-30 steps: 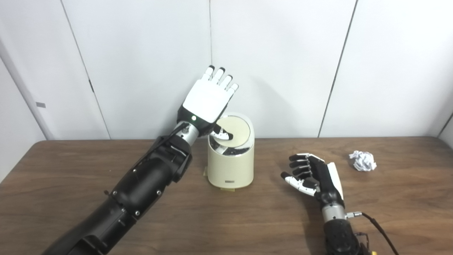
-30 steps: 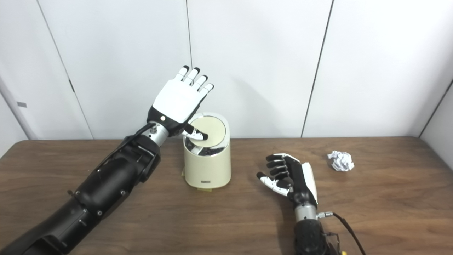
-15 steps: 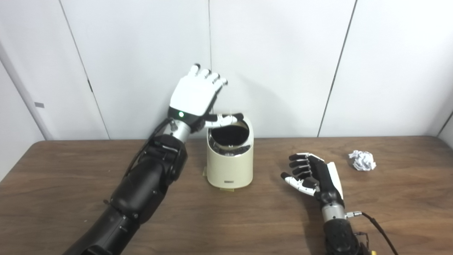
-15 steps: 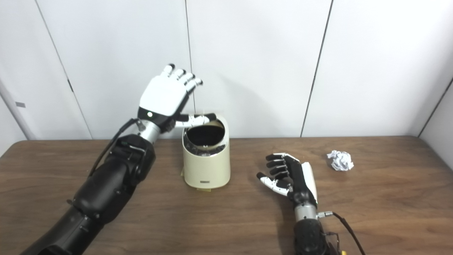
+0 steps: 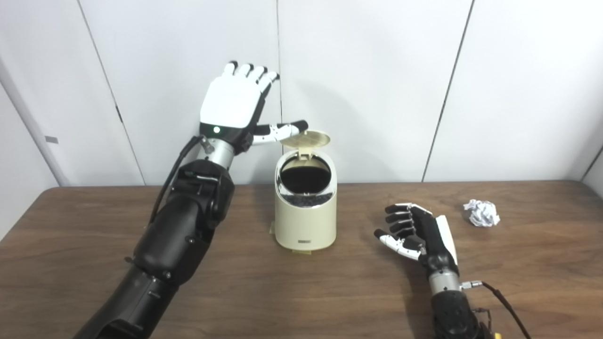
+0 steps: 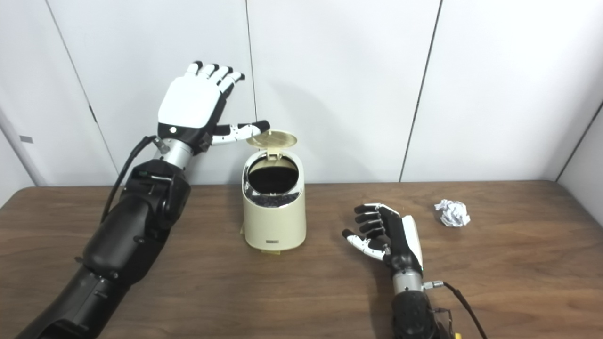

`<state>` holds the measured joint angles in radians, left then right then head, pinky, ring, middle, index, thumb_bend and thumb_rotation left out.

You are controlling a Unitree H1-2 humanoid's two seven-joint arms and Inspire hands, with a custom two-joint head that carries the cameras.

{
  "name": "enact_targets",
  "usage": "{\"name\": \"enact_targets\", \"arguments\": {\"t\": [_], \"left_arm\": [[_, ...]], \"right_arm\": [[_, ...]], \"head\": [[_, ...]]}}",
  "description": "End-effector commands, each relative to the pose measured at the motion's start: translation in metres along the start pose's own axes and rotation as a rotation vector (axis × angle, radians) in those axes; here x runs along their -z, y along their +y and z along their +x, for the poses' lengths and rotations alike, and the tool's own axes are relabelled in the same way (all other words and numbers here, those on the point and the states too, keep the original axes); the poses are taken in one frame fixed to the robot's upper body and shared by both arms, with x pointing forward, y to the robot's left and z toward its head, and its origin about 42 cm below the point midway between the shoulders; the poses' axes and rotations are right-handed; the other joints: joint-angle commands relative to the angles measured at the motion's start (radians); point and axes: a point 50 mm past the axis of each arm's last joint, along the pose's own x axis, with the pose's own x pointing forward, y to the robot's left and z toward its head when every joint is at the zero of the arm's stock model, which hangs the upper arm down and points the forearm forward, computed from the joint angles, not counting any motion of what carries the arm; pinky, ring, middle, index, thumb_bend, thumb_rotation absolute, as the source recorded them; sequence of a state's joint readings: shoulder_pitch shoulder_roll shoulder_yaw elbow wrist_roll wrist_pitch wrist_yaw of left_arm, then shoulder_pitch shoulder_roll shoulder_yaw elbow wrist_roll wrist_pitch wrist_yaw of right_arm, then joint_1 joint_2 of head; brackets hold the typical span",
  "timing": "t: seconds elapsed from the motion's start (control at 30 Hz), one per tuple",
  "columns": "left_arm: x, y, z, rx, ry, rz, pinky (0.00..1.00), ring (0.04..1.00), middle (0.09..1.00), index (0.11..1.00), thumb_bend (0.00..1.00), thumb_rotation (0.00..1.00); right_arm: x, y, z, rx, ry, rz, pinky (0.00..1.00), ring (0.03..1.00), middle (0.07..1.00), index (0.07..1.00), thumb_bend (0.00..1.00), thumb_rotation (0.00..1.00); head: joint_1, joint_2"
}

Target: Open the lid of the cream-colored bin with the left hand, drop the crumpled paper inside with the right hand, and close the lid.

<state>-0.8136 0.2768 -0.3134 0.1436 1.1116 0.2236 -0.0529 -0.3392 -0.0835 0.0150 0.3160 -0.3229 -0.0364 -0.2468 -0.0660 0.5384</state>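
Note:
The cream-colored bin (image 5: 305, 221) stands mid-table with its round lid (image 5: 307, 139) swung up at the back, so the dark inside shows. My left hand (image 5: 233, 106) is raised left of the bin, fingers spread and open, its thumb pointing at the lifted lid's left edge. A ball of crumpled white paper (image 5: 482, 213) lies on the table at the far right. Between bin and paper, my right hand (image 5: 417, 233) rests low with fingers loosely curled, open and holding nothing.
The brown wooden table (image 5: 306, 292) runs across the whole view. White wall panels (image 5: 377, 70) stand close behind the bin. A cable (image 5: 506, 303) trails from the right wrist.
The lid went from pressed and closed to standing up open. My left hand lifted off the lid and moved up and to the left. My right hand and the paper stayed still.

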Motion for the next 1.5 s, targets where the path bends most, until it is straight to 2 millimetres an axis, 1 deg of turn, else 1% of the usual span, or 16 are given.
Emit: {"name": "enact_targets", "arguments": {"t": [0.0, 0.07, 0.1, 0.2, 0.23, 0.3, 0.33, 0.4, 0.47, 0.67, 0.73, 0.83, 0.9, 0.97, 1.17, 1.47], "left_arm": [[0.003, 0.026, 0.005, -0.080, 0.017, -0.057, 0.98, 0.921, 0.906, 0.900, 0.72, 1.00], [0.006, 0.026, -0.002, -0.040, 0.053, -0.154, 0.92, 0.927, 0.919, 0.913, 0.77, 1.00], [0.007, 0.026, -0.005, -0.021, 0.068, -0.196, 0.82, 0.893, 0.906, 0.908, 0.81, 0.99], [0.016, 0.018, -0.022, 0.020, 0.078, -0.376, 0.67, 0.820, 0.875, 0.898, 0.82, 0.97], [0.021, 0.013, -0.030, 0.004, 0.068, -0.450, 0.63, 0.787, 0.851, 0.877, 0.73, 0.97], [0.028, 0.003, -0.045, -0.059, 0.040, -0.548, 0.65, 0.780, 0.817, 0.819, 0.54, 0.97], [0.032, -0.002, -0.052, -0.092, 0.031, -0.583, 0.64, 0.761, 0.788, 0.777, 0.40, 0.94], [0.039, -0.011, -0.066, -0.129, 0.026, -0.643, 0.64, 0.751, 0.766, 0.752, 0.27, 0.93], [0.045, -0.019, -0.079, -0.133, 0.037, -0.679, 0.65, 0.753, 0.768, 0.758, 0.24, 0.90], [0.058, -0.044, -0.114, -0.115, 0.081, -0.678, 0.64, 0.740, 0.751, 0.756, 0.23, 0.89], [0.061, -0.052, -0.125, -0.112, 0.091, -0.702, 0.64, 0.736, 0.748, 0.755, 0.27, 0.89], [0.060, -0.063, -0.138, -0.065, 0.096, -0.712, 0.67, 0.766, 0.773, 0.770, 0.30, 0.82], [0.059, -0.070, -0.145, -0.021, 0.108, -0.693, 0.70, 0.794, 0.791, 0.784, 0.35, 0.77], [0.059, -0.077, -0.152, 0.001, 0.121, -0.681, 0.70, 0.796, 0.793, 0.785, 0.36, 0.75], [0.064, -0.096, -0.166, -0.018, 0.145, -0.675, 0.66, 0.777, 0.763, 0.760, 0.36, 0.67], [0.067, -0.104, -0.172, -0.056, 0.136, -0.673, 0.73, 0.791, 0.769, 0.756, 0.38, 0.59]], "right_arm": [[-0.022, -0.008, 0.016, 0.031, -0.087, 0.009, 0.46, 0.535, 0.581, 0.605, 0.39, 0.11], [-0.022, -0.008, 0.015, 0.030, -0.081, 0.009, 0.46, 0.540, 0.586, 0.609, 0.39, 0.11], [-0.023, -0.008, 0.015, 0.028, -0.079, 0.007, 0.47, 0.546, 0.591, 0.612, 0.39, 0.11], [-0.022, -0.010, 0.016, 0.023, -0.085, -0.001, 0.48, 0.549, 0.596, 0.616, 0.38, 0.11], [-0.022, -0.010, 0.016, 0.023, -0.088, 0.002, 0.48, 0.548, 0.596, 0.618, 0.38, 0.11], [-0.022, -0.011, 0.016, 0.025, -0.094, 0.005, 0.47, 0.546, 0.595, 0.617, 0.39, 0.11], [-0.023, -0.012, 0.016, 0.026, -0.095, 0.006, 0.47, 0.541, 0.591, 0.615, 0.39, 0.11], [-0.024, -0.013, 0.016, 0.031, -0.096, 0.018, 0.46, 0.533, 0.586, 0.614, 0.40, 0.10], [-0.025, -0.016, 0.017, 0.040, -0.095, 0.010, 0.46, 0.528, 0.582, 0.614, 0.41, 0.10], [-0.033, -0.033, 0.021, 0.048, -0.107, -0.042, 0.48, 0.578, 0.622, 0.626, 0.48, 0.12], [-0.040, -0.040, 0.024, 0.042, -0.130, -0.085, 0.50, 0.620, 0.652, 0.647, 0.53, 0.13], [-0.050, -0.052, 0.034, 0.034, -0.178, -0.201, 0.53, 0.650, 0.683, 0.680, 0.63, 0.13], [-0.059, -0.061, 0.041, 0.033, -0.194, -0.300, 0.56, 0.674, 0.722, 0.710, 0.73, 0.21], [-0.068, -0.070, 0.048, 0.039, -0.202, -0.377, 0.58, 0.696, 0.740, 0.722, 0.77, 0.22], [-0.079, -0.107, 0.078, 0.022, -0.215, -0.569, 0.62, 0.746, 0.807, 0.784, 0.91, 0.20], [-0.092, -0.148, 0.101, -0.046, -0.041, -0.973, 0.72, 0.873, 0.893, 0.846, 0.97, 0.26]], "head": [[-0.002, 0.002], [-0.002, 0.002], [-0.003, 0.004], [-0.001, 0.002], [-0.001, 0.002], [0.000, 0.001], [-0.001, 0.002], [-0.003, 0.002], [-0.006, 0.001], [-0.009, -0.003], [-0.010, -0.005], [-0.016, -0.007], [-0.016, -0.007], [-0.016, -0.007], [-0.044, -0.011], [-0.056, -0.011]]}}
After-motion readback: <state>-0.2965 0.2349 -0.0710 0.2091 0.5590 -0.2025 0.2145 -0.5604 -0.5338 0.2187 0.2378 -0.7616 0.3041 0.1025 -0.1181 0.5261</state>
